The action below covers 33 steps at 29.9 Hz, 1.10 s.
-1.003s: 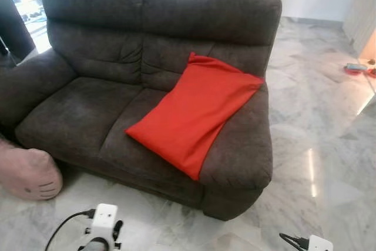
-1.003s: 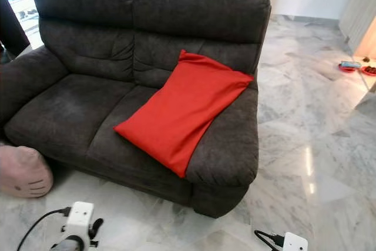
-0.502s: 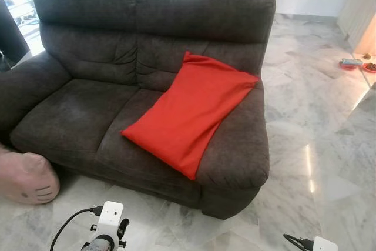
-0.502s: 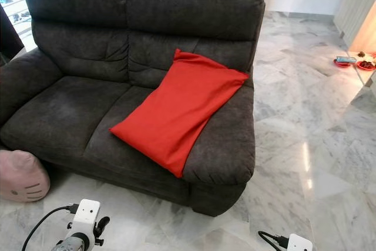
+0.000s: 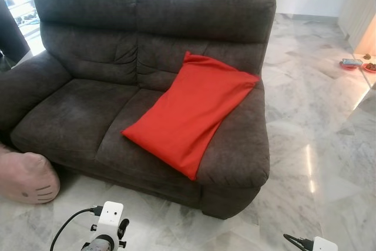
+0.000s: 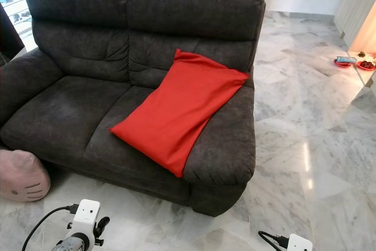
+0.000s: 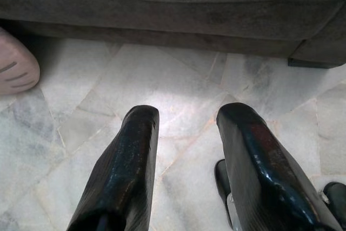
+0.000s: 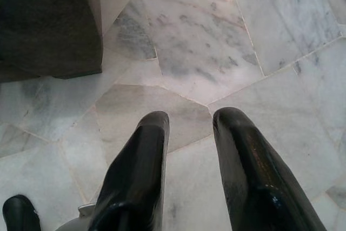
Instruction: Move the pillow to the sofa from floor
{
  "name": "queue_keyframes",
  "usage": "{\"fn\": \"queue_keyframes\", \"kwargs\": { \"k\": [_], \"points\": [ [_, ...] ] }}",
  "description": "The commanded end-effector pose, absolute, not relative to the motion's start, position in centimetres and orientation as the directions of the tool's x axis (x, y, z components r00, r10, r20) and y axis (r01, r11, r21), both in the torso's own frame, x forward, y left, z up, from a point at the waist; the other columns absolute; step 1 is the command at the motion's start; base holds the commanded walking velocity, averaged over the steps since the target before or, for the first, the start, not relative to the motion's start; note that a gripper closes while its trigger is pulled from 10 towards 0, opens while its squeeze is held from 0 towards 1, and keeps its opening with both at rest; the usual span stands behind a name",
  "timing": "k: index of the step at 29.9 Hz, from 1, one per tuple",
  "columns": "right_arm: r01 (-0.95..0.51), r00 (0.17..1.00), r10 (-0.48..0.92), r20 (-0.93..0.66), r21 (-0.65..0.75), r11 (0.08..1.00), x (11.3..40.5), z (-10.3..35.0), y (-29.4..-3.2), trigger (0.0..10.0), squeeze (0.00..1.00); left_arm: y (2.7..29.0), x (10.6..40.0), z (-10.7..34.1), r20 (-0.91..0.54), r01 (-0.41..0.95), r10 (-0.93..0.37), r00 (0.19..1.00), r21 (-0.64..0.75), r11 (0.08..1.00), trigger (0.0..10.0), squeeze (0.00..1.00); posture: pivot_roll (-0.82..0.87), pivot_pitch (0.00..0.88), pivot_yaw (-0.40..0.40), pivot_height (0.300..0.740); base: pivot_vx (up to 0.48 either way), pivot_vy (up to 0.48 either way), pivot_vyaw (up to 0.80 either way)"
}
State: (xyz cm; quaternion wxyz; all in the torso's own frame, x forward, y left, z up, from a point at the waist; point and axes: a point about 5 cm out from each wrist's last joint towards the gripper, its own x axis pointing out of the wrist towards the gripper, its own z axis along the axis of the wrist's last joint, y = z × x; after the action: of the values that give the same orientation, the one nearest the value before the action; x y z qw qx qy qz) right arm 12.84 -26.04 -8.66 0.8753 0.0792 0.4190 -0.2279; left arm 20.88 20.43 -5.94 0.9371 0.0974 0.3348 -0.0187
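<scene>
Red fabric pillow [image 5: 191, 113] lay on the dark grey sofa [image 5: 88, 104] seat against its arm; we judged placement done. Left pincer [image 7: 184, 133] and right pincer [image 8: 189, 133] hung parted, empty, over marble floor [image 6: 305, 145].

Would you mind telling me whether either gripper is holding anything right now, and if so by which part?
Nothing is held. The left gripper and right gripper are both open over the marble floor; the red pillow lies on the sofa.

Both arms hang low, wrists at the lower edge of the head views. Left gripper [image 7: 186, 133] points downward, jaws parted, nothing between them. Right gripper [image 8: 189, 139] likewise: jaws apart, empty, aimed down.
</scene>
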Motion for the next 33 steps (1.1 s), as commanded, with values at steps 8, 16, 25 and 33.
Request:
{"fn": "queue_keyframes", "kwargs": {
  "k": [8,16,25,33],
  "points": [
    [0.471,0.55,-0.267,-0.791,0.029,0.882,14.0,-8.4,-26.1,10.0,0.0,22.0,20.6,-6.3,-0.705,0.098,0.082,0.704,0.21,0.973,10.0,0.0,0.0,0.0,0.049,0.74,0.0,0.0,0.0],
    [0.446,0.564,-0.254,-0.786,0.031,0.895,14.3,-8.1,-26.5,10.0,0.0,22.0,20.2,-6.5,-0.717,0.088,0.082,0.692,0.197,0.976,10.0,0.0,0.01,0.0,0.039,0.74,0.0,0.0,0.0],
    [0.414,0.593,-0.208,-0.778,0.073,0.907,13.9,-8.4,-25.7,10.0,0.0,20.9,20.1,-6.9,-0.738,0.107,0.056,0.672,0.172,0.979,10.0,0.0,0.03,0.0,0.019,0.74,0.0,0.0,0.0],
    [0.385,0.581,-0.172,-0.796,0.083,0.919,12.5,-9.1,-24.8,10.0,0.0,21.0,19.1,-7.4,-0.75,0.152,0.055,0.659,0.205,0.967,10.0,0.0,0.05,0.0,0.013,0.74,0.0,0.0,0.0]
  ]
}}
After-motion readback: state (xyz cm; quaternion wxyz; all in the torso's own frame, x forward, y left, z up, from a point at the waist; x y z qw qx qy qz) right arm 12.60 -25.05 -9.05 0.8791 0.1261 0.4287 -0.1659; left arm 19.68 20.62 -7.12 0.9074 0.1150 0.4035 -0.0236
